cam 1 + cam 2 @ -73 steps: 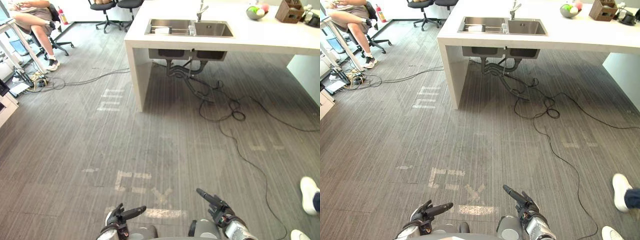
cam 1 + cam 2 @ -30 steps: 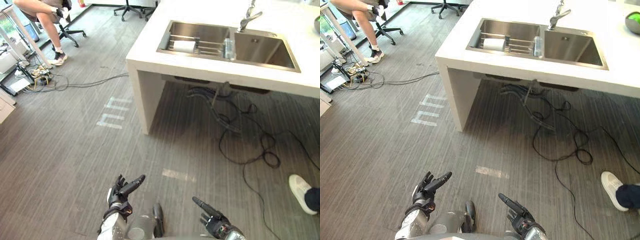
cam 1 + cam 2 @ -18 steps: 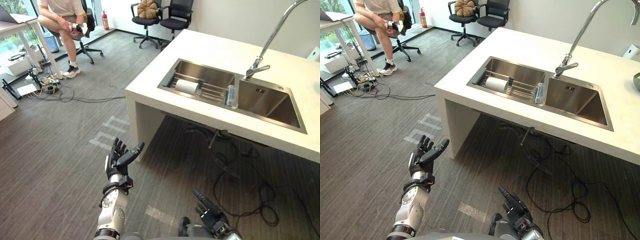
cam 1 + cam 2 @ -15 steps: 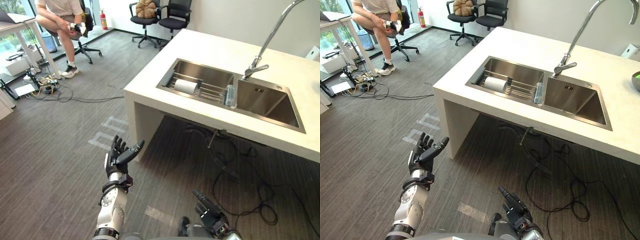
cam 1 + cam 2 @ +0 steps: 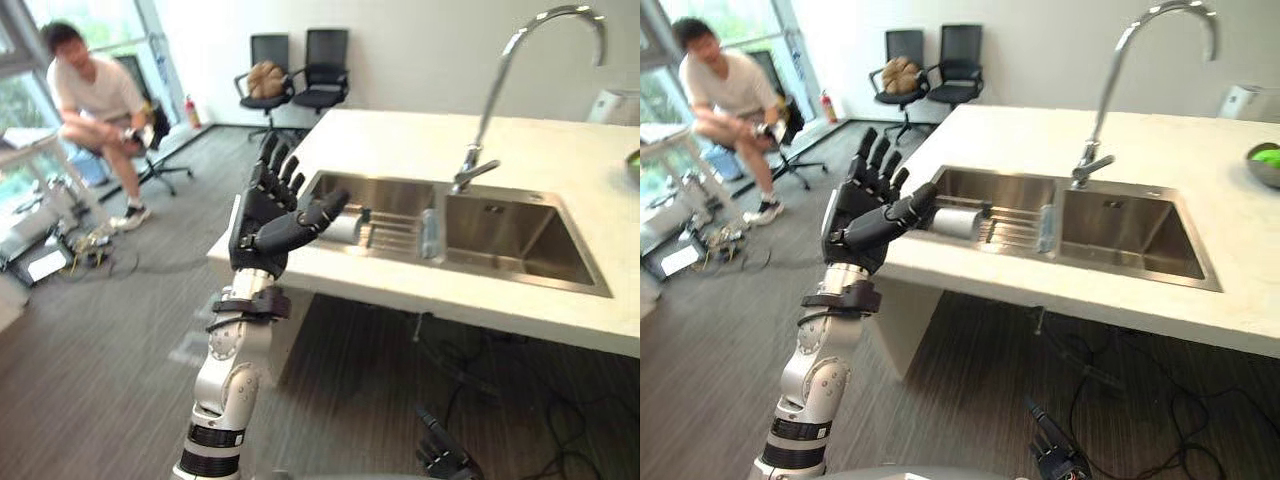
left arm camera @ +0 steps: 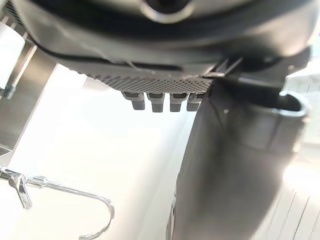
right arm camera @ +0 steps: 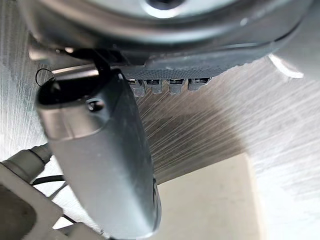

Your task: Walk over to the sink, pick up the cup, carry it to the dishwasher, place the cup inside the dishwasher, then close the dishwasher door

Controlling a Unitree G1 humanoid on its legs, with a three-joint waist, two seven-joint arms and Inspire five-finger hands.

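Pale counter [image 5: 1040,135] is filling 1 o'clock, its sink [image 5: 1120,235] holding the white cup [image 5: 956,222] lying in the left basin, while the left hand [image 5: 855,225] is hovering at 11 o'clock, fingers spread, and the right hand [image 5: 1055,458] is hanging at 6 o'clock, fingers straight.
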